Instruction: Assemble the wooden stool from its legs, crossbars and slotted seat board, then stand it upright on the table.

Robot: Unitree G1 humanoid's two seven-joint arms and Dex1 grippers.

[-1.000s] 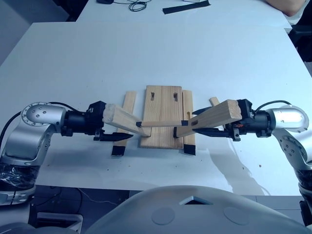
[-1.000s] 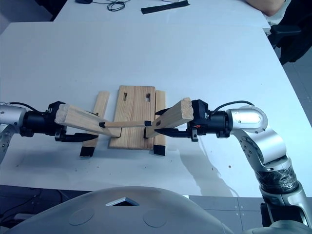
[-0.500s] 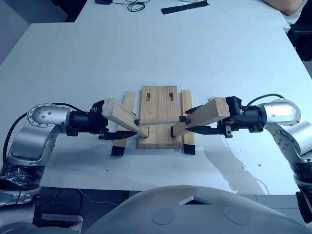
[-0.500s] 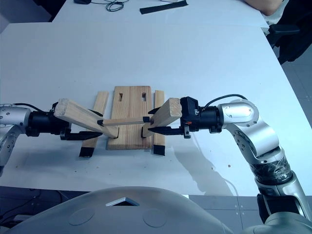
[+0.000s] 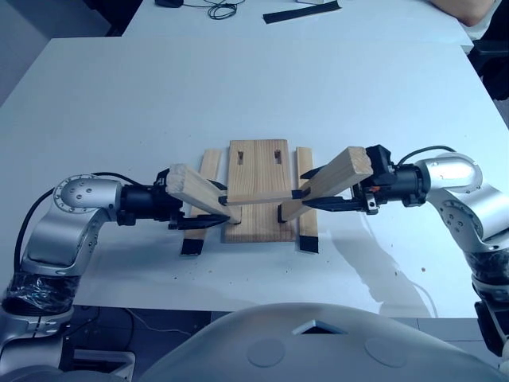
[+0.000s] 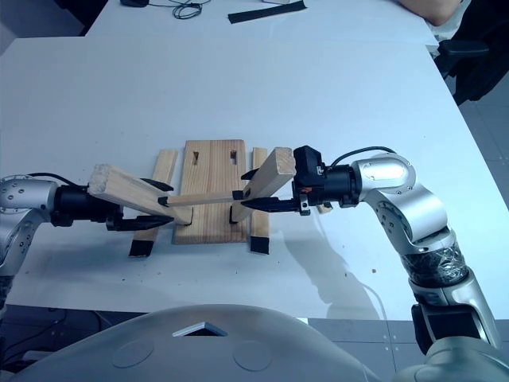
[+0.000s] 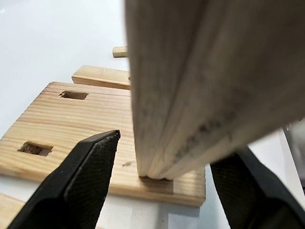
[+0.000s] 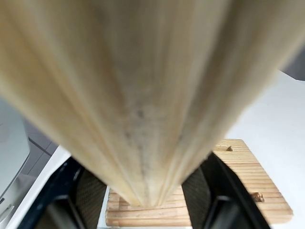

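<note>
The slotted seat board (image 5: pixel 258 158) lies flat mid-table. In its near slots stand two thick wooden legs joined by a thin crossbar (image 5: pixel 258 197). My left gripper (image 5: pixel 213 204) is part open around the left leg (image 5: pixel 191 188), and my right gripper (image 5: pixel 308 189) is shut on the right leg (image 5: pixel 338 175). Both legs slant up and outward from the crossbar. In the left wrist view the leg (image 7: pixel 200 86) sits between black fingers (image 7: pixel 90 176) over the board (image 7: pixel 71 119). In the right wrist view the other leg (image 8: pixel 143 90) covers most of the board (image 8: pixel 248 191).
Two loose legs with black ends lie flat beside the board, one on its left (image 5: pixel 208 167) and one on its right (image 5: pixel 307 231). A small wooden piece (image 6: pixel 322 208) lies under my right arm. A black strip (image 5: pixel 302 12) and cables (image 5: pixel 224 8) lie far back.
Both grippers have moved inward toward each other over the board, and the two legs now stand closer together and tilt more steeply.
</note>
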